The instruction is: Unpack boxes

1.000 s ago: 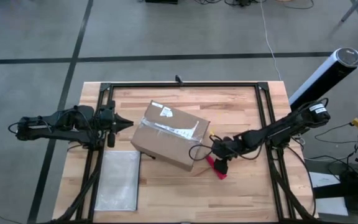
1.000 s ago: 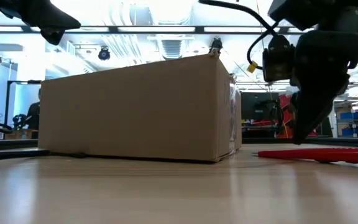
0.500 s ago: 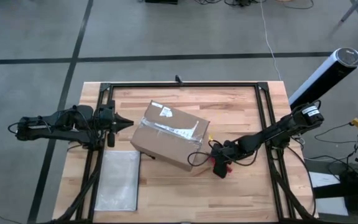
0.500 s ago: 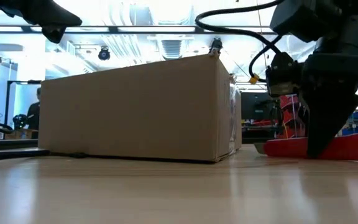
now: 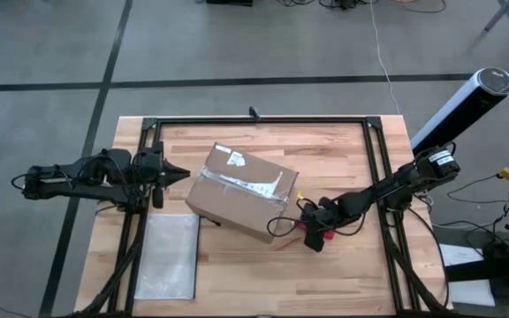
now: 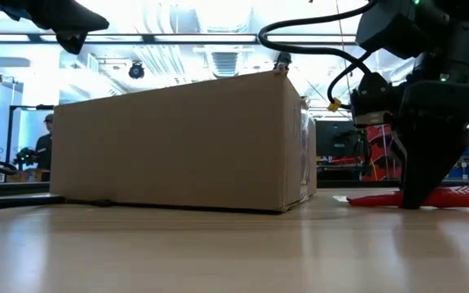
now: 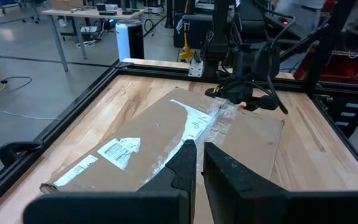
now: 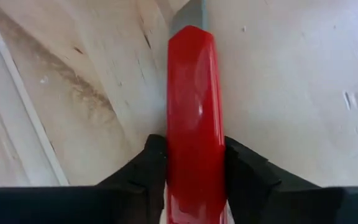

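Note:
The brown cardboard box [image 5: 241, 190], taped and labelled, rests on its bottom at the middle of the wooden table; it also shows in the low view [image 6: 177, 142] and the left wrist view [image 7: 166, 143]. Just right of it a red utility knife [image 5: 319, 240] lies on the table, with my right gripper [image 5: 313, 235] down over it and closing on it. My left gripper [image 5: 184, 174] hangs shut in the air, left of the box and above table height, touching nothing. My right gripper is closing on the knife's red handle [image 8: 194, 155] from its two long sides, one finger [image 8: 151, 165] on each side. The fingers come steeply from above and lie across the handle. The knife [image 6: 454, 197] lies on the tabletop, its grey blade end [image 8: 194, 9] pointing away from the fingers.
A flat translucent zip pouch [image 5: 168, 256] lies at the table's near left corner. A black frame [image 5: 254, 120] runs around the tabletop. Bare wood lies near the front edge, right of the pouch.
My right gripper has sunk toward the table and moved slightly toward the near edge, coming down over the red knife. The knife has shifted a little on the table under it. The box has stayed in place.

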